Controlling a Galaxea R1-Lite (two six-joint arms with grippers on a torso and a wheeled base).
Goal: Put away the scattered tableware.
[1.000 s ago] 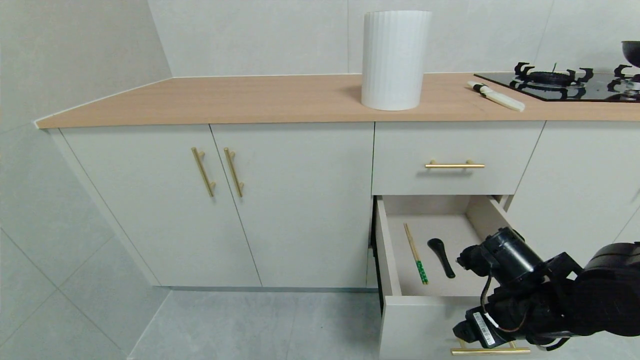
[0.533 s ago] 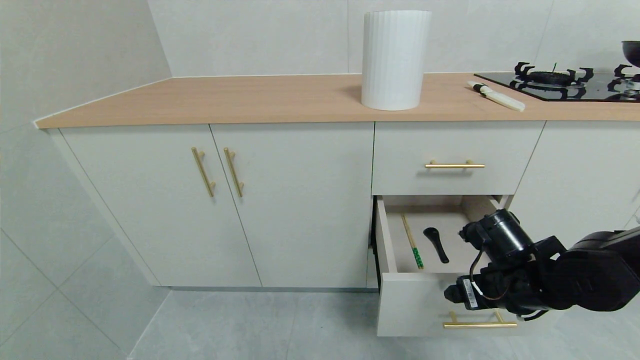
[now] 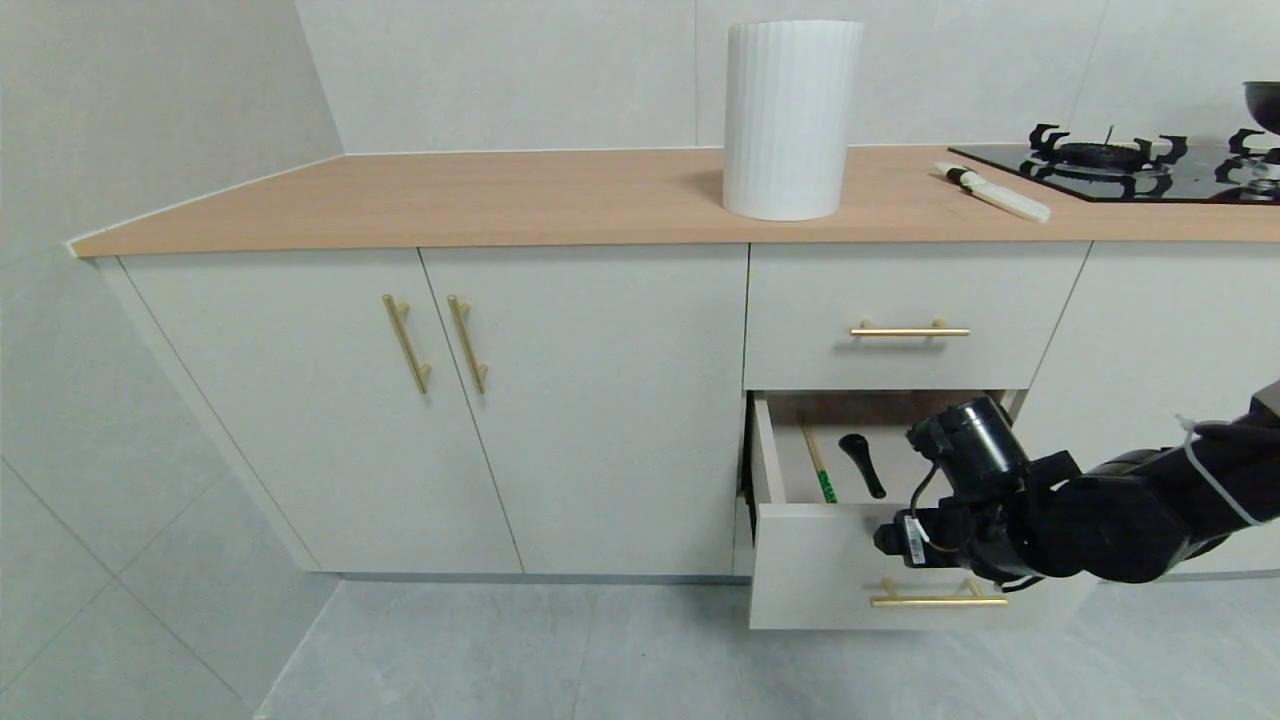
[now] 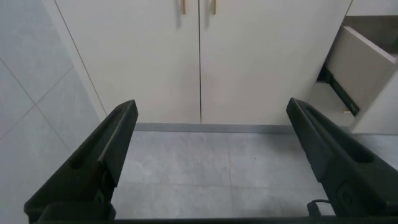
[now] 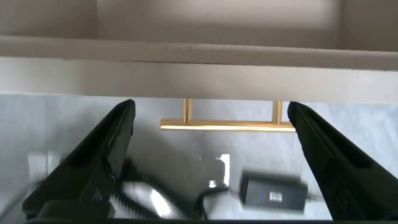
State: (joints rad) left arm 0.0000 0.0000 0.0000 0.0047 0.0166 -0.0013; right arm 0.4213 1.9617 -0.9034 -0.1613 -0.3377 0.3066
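right claw (image 5: 210, 118) spread wide, gripping nothing, close before the partly open drawer (image 3: 810, 570), gold handle (image 5: 227, 125) just ahead of it. chopsticks (image 3: 818, 468) and black spoon (image 3: 862, 464) lie inside (side by side), beyond the claw. left claw (image 4: 211, 112) gapes empty.

Near ends of chopsticks (image 3: 818, 472) are hidden behind drawer (image 3: 820, 570) front, at 6 o'clock of them. Drawer interior toward 3 o'clock is blocked by right arm (image 3: 1120, 515); handle (image 3: 935, 601) is not covered. Stove (image 3: 1120, 165) is cut off at 3 o'clock by head view's edge.
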